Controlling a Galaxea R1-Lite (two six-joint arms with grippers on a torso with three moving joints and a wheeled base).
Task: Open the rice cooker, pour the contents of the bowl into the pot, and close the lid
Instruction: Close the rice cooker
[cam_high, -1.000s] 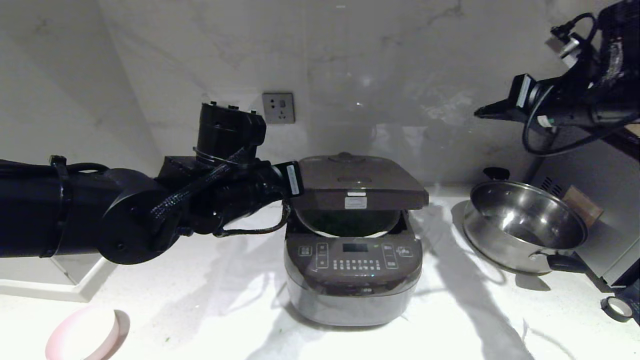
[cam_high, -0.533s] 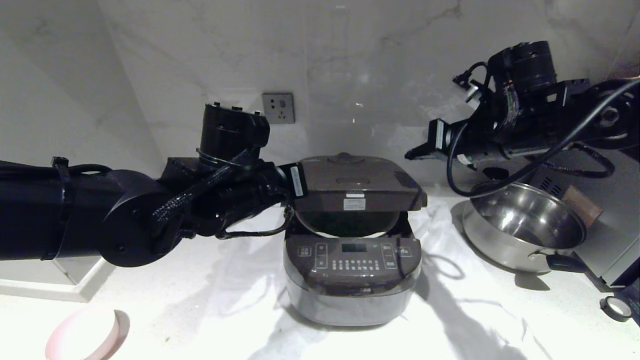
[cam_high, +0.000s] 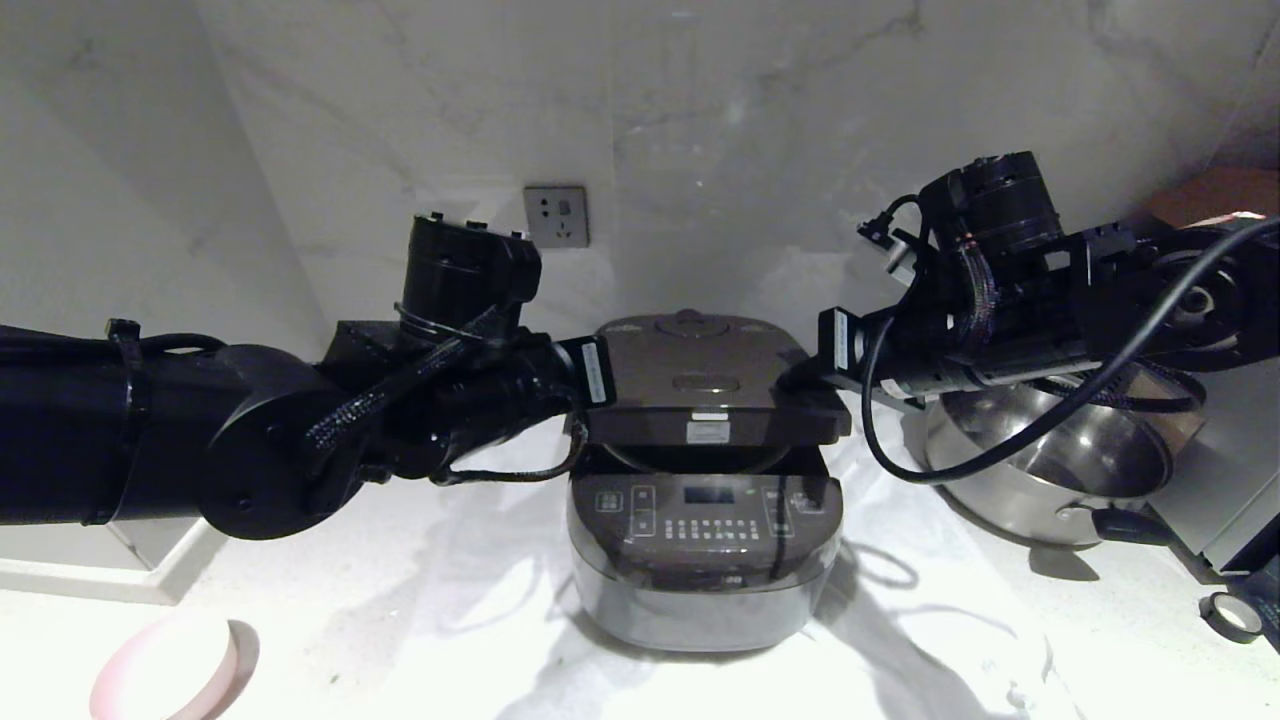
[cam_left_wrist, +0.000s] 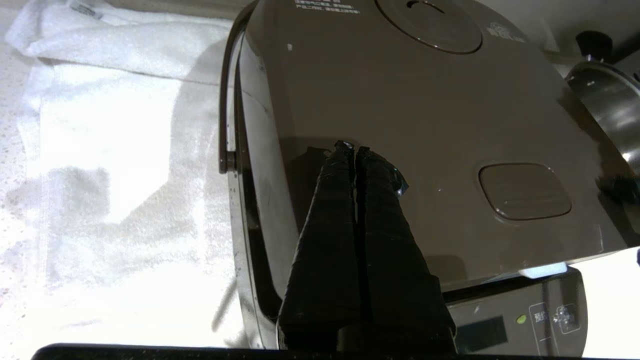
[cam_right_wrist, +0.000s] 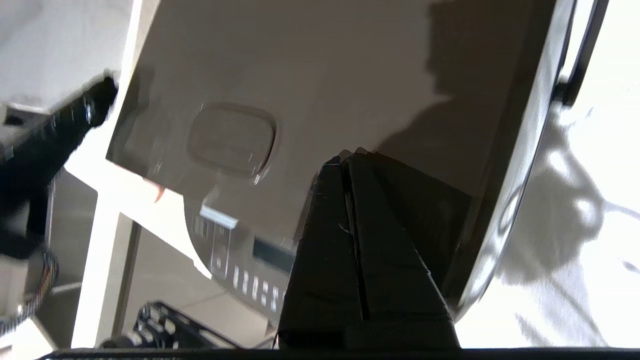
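Closing is our step: both tools clenched and empty, left tool (cam_left_wrist: 355, 150) and right tool (cam_right_wrist: 347, 160) rest on the lid (cam_high: 700, 380), still ajar over the rice cooker (cam_high: 705, 540) on the worktop, so we judge a firm downward press comes next.

Dark brown glossy lid (cam_high: 712, 385) under both sets of black fingers, brown-grey rice cooker (cam_high: 705, 540) with white button markings, pale pink bowl (cam_high: 170, 670), shiny steel pan (cam_high: 1050, 470) with black handles, white towel (cam_left_wrist: 100, 165), grey-veined white marble wall (cam_high: 700, 130), grey wall socket (cam_high: 557, 215)
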